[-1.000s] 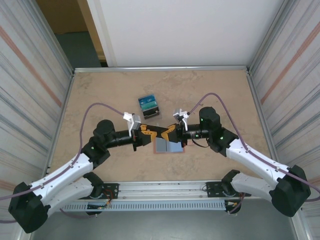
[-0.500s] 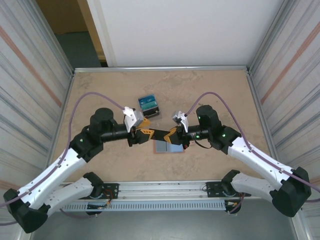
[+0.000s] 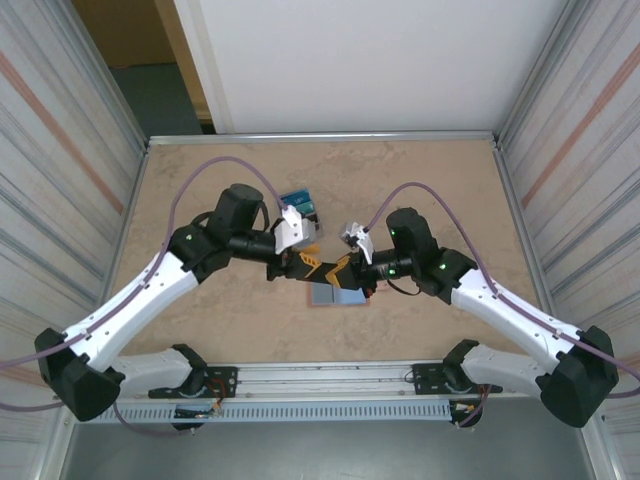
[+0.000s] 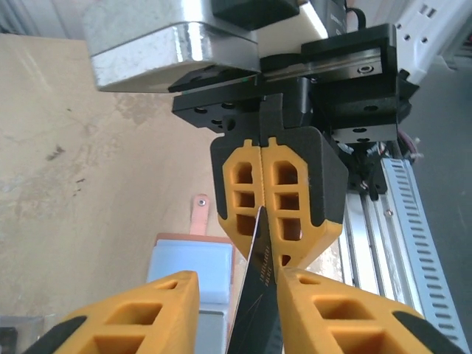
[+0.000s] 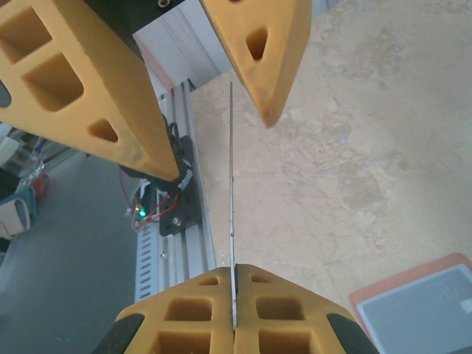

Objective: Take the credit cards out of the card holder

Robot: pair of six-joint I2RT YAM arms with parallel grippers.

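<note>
- Right fingers (image 5: 177,310) clenched on a credit card (image 5: 231,184), over the card holder (image 5: 431,302).
- Left fingers (image 4: 125,317) spread open around its free end.
- Handover, I reckon: next I close left, release right.

Card stand (image 3: 296,201) behind, card holder (image 3: 328,295) below; far table (image 3: 430,175) free.

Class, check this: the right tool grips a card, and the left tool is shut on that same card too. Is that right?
No. The left tool is open, straddling the card without clamping it; the right wrist view shows it. The right tool does grip the card.
</note>
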